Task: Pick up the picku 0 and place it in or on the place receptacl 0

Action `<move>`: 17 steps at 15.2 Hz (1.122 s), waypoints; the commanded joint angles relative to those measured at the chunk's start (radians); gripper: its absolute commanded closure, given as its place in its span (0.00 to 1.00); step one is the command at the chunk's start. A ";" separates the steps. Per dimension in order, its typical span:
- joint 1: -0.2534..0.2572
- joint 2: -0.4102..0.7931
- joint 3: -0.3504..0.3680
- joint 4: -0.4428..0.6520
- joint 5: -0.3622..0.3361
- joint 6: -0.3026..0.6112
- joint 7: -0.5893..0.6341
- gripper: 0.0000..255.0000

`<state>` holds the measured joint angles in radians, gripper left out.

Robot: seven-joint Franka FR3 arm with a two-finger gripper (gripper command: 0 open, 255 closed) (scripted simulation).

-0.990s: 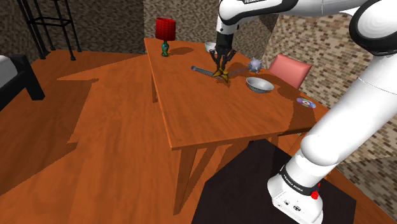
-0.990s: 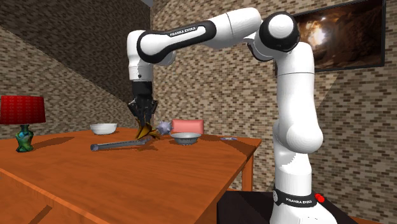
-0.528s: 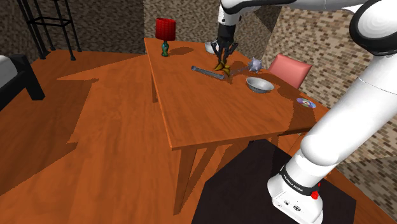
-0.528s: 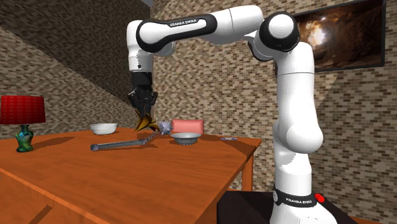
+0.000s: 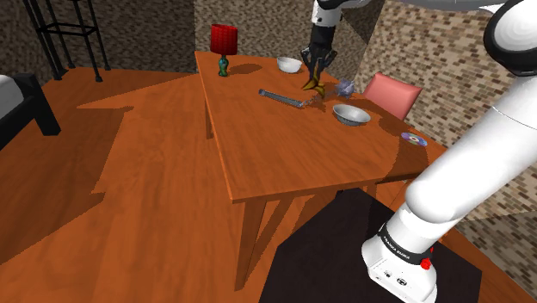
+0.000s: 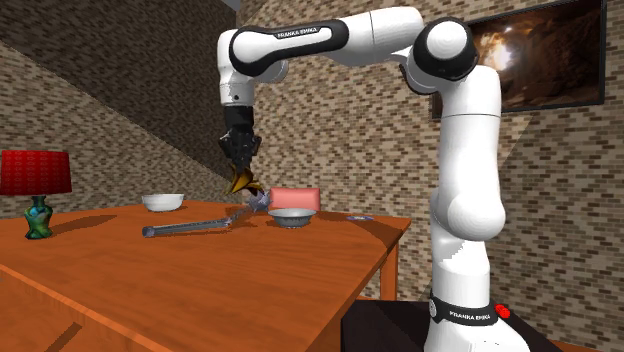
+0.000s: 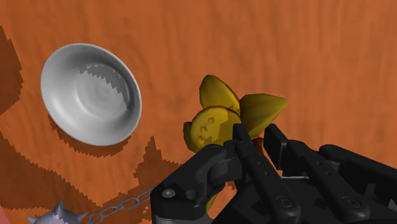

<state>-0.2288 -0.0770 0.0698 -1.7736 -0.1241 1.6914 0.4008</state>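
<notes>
Judging by the lift, finished the pickup and left the drop into a bowl undone, which bowl unclear: had the gripper (image 6: 241, 172) clamped on the yellow lobed object (image 7: 216, 121), up in the air over the table (image 5: 284, 155) between white bowl (image 5: 289, 64) and grey bowl (image 5: 351, 114). Showed brick walls (image 6: 120, 130), wood floor (image 5: 129, 172), that orange table, then red lamp (image 5: 224, 41) and chained flail (image 5: 280, 96).

Red lamp (image 5: 224, 43), spiked flail (image 5: 277, 95), disc (image 5: 414, 138) — wooden table (image 5: 275, 159), pink chair (image 5: 392, 92)

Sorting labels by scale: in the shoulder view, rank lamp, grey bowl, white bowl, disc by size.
1. Lamp
2. Grey bowl
3. White bowl and disc look alike; the bowl stands farther off.
</notes>
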 commanded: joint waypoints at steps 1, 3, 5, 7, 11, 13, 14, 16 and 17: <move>-0.021 -0.033 -0.025 -0.034 0.000 0.008 -0.047 1.00; -0.042 -0.056 -0.052 -0.054 -0.003 0.010 -0.094 1.00; -0.062 -0.076 -0.078 -0.070 -0.006 0.012 -0.140 1.00; -0.082 -0.091 -0.106 -0.081 -0.010 0.013 -0.187 1.00; -0.122 -0.111 -0.163 -0.088 -0.019 0.014 -0.282 1.00; -0.141 -0.114 -0.192 -0.085 -0.023 0.014 -0.330 1.00; -0.151 -0.115 -0.206 -0.082 -0.025 0.014 -0.355 1.00; -0.169 -0.112 -0.233 -0.073 -0.028 0.013 -0.400 1.00; -0.170 -0.114 -0.234 -0.089 -0.028 0.027 -0.398 1.00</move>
<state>-0.3932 -0.1912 -0.1560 -1.8551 -0.1511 1.7095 0.0154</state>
